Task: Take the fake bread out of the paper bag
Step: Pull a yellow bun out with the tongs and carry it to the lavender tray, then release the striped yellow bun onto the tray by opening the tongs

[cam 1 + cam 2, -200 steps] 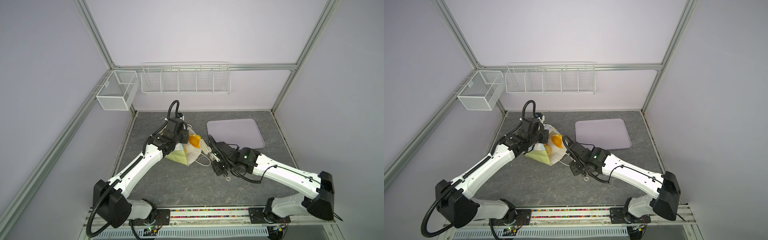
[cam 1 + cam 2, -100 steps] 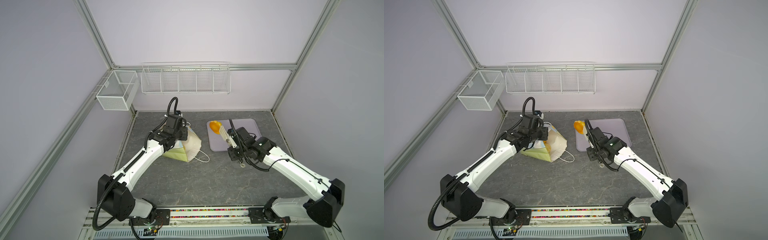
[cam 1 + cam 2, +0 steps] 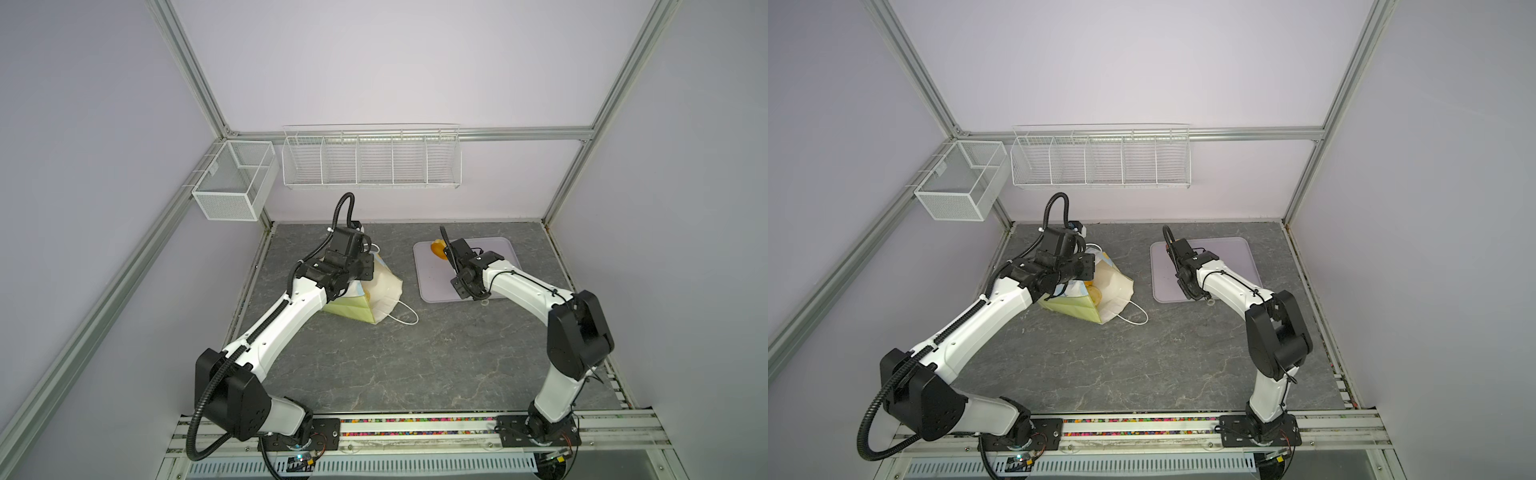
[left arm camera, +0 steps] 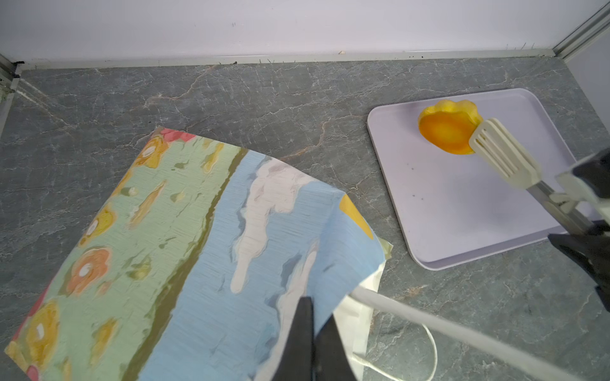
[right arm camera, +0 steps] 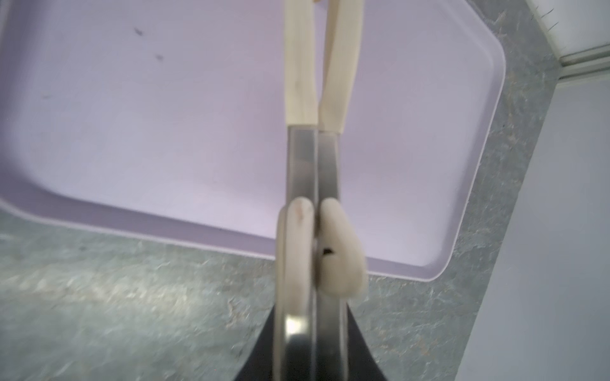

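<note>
The paper bag point(image 4: 198, 247) slumps on the table point(image 4: 264, 99), its rim clenched in the left pincer point(image 4: 315, 316). Below the right pincer point(image 5: 312, 343) lies the lilac tray point(image 4: 462, 214). This pincer clamps tongs point(image 4: 505, 155), which pinch one fake bread point(image 4: 447, 132) just ahead. This looks like the placing step; next, ease the squeeze so the bread drops.

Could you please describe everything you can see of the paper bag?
The paper bag is pale yellow-green on its side panel and white inside, with a painted print of blue sky, clouds and flowers on one face. It lies tipped over on the grey table, left of the tray in both top views, its mouth gaping towards the tray. A white cord handle trails onto the table. The left gripper is shut on the rim of the printed face, holding it up.
</note>
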### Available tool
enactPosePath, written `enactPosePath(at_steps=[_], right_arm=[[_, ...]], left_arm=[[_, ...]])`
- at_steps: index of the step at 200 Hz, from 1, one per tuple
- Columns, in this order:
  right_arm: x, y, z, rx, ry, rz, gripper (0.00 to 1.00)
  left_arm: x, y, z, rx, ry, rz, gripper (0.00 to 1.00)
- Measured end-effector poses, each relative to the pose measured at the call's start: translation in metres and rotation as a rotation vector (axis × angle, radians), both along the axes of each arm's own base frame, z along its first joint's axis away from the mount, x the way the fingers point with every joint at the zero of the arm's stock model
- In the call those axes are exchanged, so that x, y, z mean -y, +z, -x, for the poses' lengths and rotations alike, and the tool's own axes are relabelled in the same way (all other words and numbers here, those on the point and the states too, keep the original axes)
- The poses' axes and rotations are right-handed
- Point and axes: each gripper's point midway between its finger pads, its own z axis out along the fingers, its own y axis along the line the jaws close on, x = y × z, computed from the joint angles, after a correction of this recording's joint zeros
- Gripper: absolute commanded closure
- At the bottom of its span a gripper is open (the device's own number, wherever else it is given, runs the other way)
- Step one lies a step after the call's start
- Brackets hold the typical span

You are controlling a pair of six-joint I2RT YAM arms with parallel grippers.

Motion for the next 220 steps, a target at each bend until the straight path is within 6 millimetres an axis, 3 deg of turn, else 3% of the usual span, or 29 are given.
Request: enactPosePath(at_steps=[31,68,154,220], right_arm=[[0.002,-0.007,-0.022,0.032,0.019,0.083,0.88],[0.001,-0.018,-0.025,0.023,0.067,0.182,0.8],[-0.021,-0.035,0.003,-0.027,0.174,0.271,0.61],[-0.033,-0.012,0.018,-0.009,0.206,0.238,0.58]], left_arm=[[-0.002,0.0,-0.001,-0.002,0.002,-0.001,1.0],[-0.003,-0.001,-0.001,-0.001,-0.002,-0.007,1.0],[-0.008,0.003,0.004,0.002,-0.003,-0.011,1.0],[-0.014,0.006,0.015,0.01,-0.001,-0.008,1.0]])
